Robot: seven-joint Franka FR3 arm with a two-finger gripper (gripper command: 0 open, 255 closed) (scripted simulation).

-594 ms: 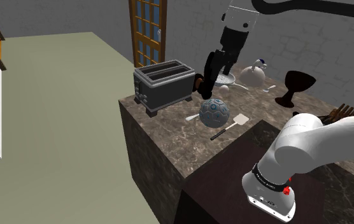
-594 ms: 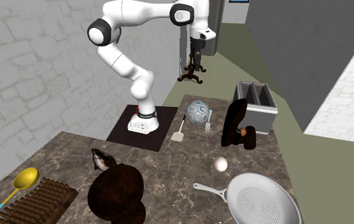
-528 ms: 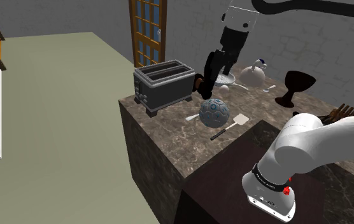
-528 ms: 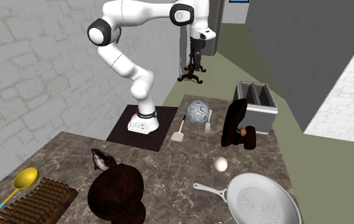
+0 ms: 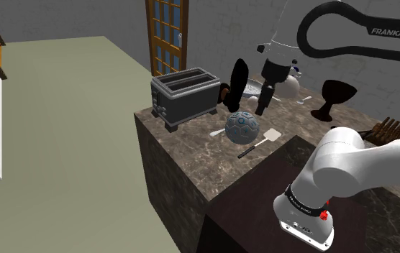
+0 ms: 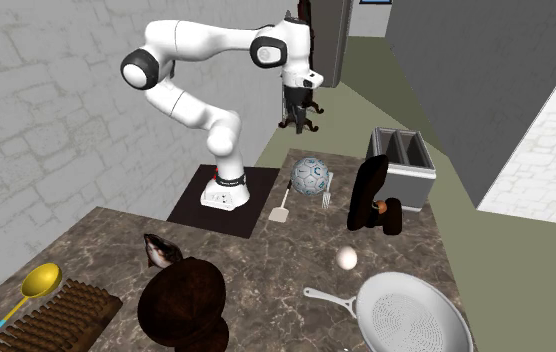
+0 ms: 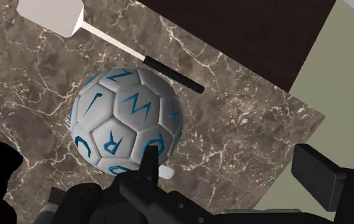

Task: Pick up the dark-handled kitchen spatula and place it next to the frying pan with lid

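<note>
The gripper (image 5: 262, 106) hangs over the marble counter (image 5: 198, 147) in the upper middle of the shoulder view, a little above and to the right of a pale ball (image 5: 242, 127) with blue markings. It is open, its two fingers well apart in the wrist view. The dark-handled spatula (image 5: 259, 143) lies flat on the counter just to the lower right of the ball, its white blade pointing to the upper right and its thin black handle running down toward the edge of the dark stand (image 5: 245, 198). In the wrist view the ball sits close under the hand and the spatula lies just past it (blade at one end, black handle at the other), apart from the gripper. In the second exterior view the spatula rests in the middle of the frame, between the ball and the arm's base, with a pale fork (image 6: 327, 190) on the ball's other side. The frying pan (image 6: 416, 318), white with a perforated lid, lies in that view's lower right corner, well apart from the spatula, with an egg (image 6: 346, 258) on the counter between them. A grey toaster (image 5: 184, 95) stands at the counter's far left end in the shoulder view.
</note>
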